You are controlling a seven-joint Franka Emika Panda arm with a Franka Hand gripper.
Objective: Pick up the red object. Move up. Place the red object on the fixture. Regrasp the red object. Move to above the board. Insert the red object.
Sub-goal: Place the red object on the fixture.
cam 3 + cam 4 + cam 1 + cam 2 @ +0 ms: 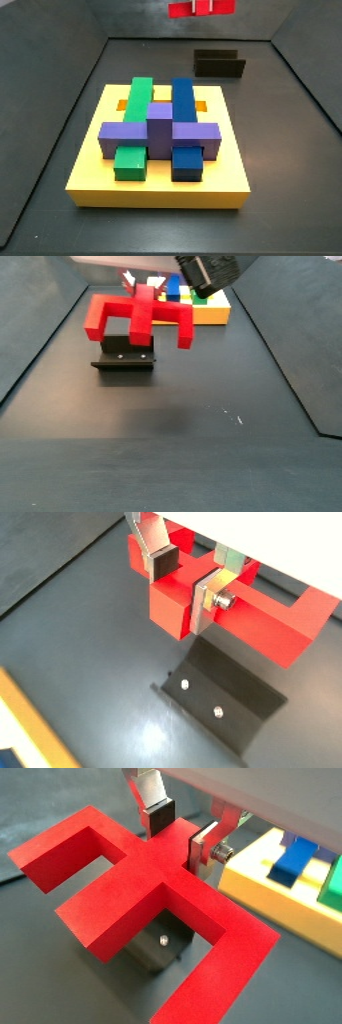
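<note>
My gripper is shut on the red object, a flat piece with several arms. The silver fingers clamp its central bar, as also seen in a wrist view. The red object hangs in the air just above the fixture, apart from it. In a side view the red object shows at the frame's top edge, beyond the fixture. The fixture lies below the piece in both wrist views. The gripper comes down from above.
The yellow board carries purple, green and blue blocks and stands on the dark floor next to the fixture. It also shows in a wrist view and in a side view. Dark walls enclose the floor.
</note>
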